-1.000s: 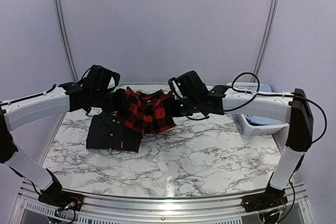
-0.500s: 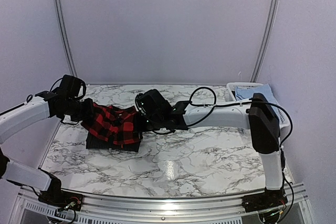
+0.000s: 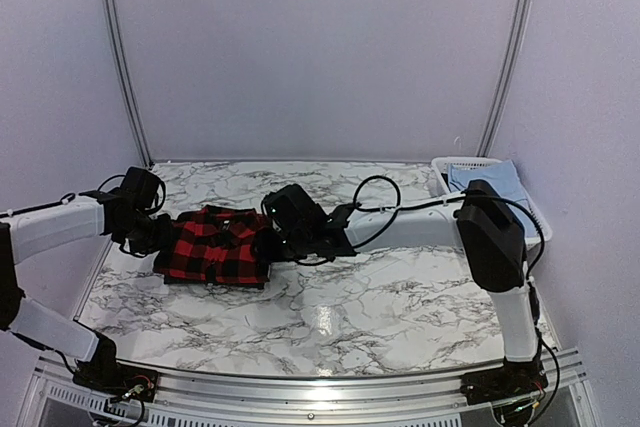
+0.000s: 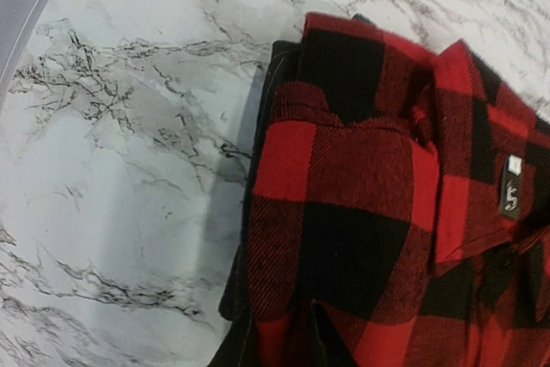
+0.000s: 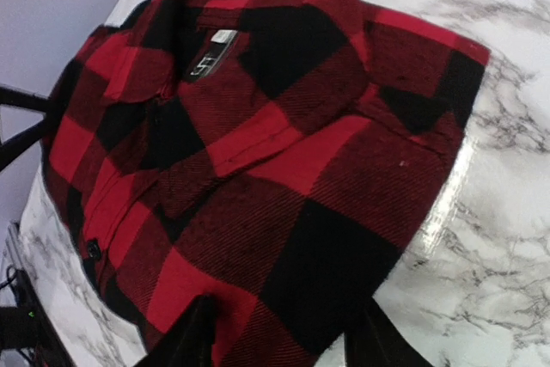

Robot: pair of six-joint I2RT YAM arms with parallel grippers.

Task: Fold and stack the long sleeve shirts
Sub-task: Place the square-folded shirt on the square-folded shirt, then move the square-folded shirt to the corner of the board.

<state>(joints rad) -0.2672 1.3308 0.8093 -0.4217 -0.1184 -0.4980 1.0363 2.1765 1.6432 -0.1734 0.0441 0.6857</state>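
Plaid shirt (image 3: 215, 247): red and black, folded, collar up, lying flat at left-centre of the top view. It rests on the dark shirt (image 4: 236, 315), of which only a thin edge shows along the plaid's left side in the left wrist view. A black label (image 5: 204, 64) sits at the collar.

Left tool (image 3: 158, 235): at the plaid's left edge in the top view. Its fingers do not show clearly, but it is slightly open; whether it is moving cannot be told.

Right tool (image 5: 285, 307): at the plaid's right edge in the top view. Its fingers (image 5: 193, 333) stand well apart at the bottom of the right wrist frame, with the shirt's hem between them, not pinched.

Worktop (image 3: 400, 297): marble-patterned.

Basket (image 3: 450, 164): white, upper right of the top view, holding blue cloth (image 3: 490, 179).
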